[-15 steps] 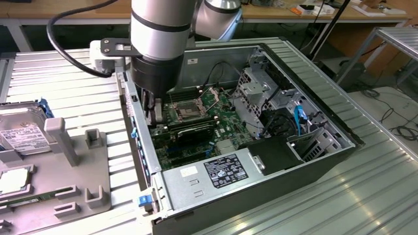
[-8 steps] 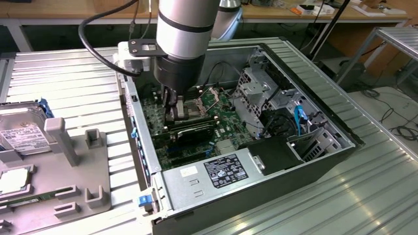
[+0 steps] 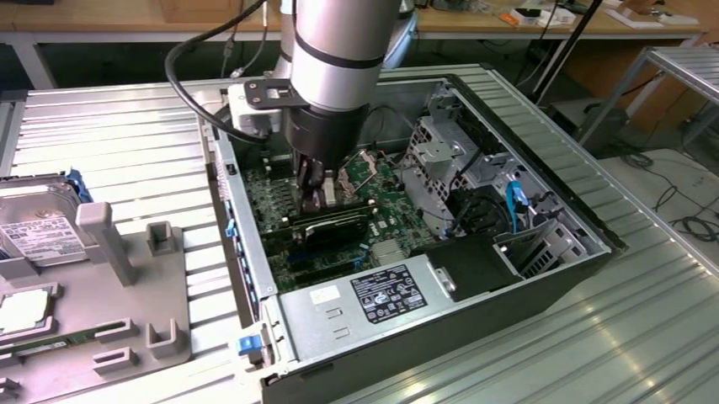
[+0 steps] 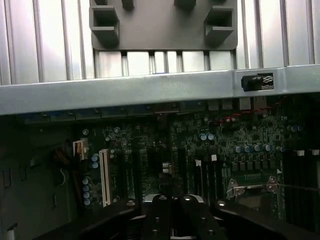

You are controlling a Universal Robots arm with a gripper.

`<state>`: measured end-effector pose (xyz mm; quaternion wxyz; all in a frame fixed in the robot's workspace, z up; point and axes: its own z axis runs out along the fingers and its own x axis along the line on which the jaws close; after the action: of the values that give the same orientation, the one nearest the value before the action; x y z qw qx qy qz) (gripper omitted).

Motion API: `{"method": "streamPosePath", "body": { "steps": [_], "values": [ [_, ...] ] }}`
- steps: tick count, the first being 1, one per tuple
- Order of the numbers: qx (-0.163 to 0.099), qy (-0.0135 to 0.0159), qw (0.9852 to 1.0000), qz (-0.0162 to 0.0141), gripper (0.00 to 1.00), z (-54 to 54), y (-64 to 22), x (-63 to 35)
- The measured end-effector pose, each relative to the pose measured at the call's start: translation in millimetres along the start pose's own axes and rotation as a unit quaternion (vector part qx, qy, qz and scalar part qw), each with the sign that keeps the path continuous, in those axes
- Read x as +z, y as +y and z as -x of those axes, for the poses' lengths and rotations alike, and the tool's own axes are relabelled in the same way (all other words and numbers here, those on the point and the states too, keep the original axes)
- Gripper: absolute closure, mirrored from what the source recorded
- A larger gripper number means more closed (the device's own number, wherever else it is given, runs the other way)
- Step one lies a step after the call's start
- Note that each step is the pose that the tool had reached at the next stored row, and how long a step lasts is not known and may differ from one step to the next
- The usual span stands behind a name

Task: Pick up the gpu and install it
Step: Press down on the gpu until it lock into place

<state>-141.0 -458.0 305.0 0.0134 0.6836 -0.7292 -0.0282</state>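
1. Gpu [image 3: 332, 225] first: the dark flat card lies low inside the open computer case [image 3: 561, 278], across the green motherboard [image 3: 371, 181], directly under my gripper [image 3: 312, 200].
2. Starting at the exterior view's left, a grey parts fixture [image 3: 107, 244] sits on the ribbed metal table [image 3: 124, 135], with a hard drive [image 3: 34, 223] carrying a white label at its far left and a narrow green memory stick [image 3: 50, 343] lying nearer the front.
3. Next comes the case's near wall, with a small blue clip [image 3: 248, 344] at its lower corner.
4. My arm [image 3: 337, 59] comes down into the case from above, a black cable [image 3: 185, 76] looping off its left side.
5. My fingers are drawn together at the gpu's top edge; they do not pinch the card, and whether they press on it I cannot tell.
6. In the wrist view, my dark fingertips [image 4: 172, 212] sit close together over the motherboard [image 4: 200, 150], with a white slot connector [image 4: 105, 177] off to one side.
7. In front of the gpu sits the grey power supply [image 3: 371, 295] with its black label.
8. Further toward the exterior view's right stand the silver drive cage [image 3: 439, 151] and a blue cable [image 3: 518, 206].
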Motion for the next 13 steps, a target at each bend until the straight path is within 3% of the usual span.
{"method": "streamPosePath", "body": {
  "steps": [7, 9, 11, 13],
  "values": [
    [-0.021, 0.0008, 0.9998, -0.0038, 0.89, 0.2, -9.0, 4.6],
    [-0.030, 0.0014, 0.9995, -0.0069, 0.89, 0.3, -11.4, 5.6],
    [-0.040, 0.0017, 0.9991, -0.0126, 0.89, 0.3, -11.8, 6.0],
    [-0.054, 0.0018, 0.9982, -0.0261, 0.89, 0.4, -11.9, 6.5]
  ]
}}
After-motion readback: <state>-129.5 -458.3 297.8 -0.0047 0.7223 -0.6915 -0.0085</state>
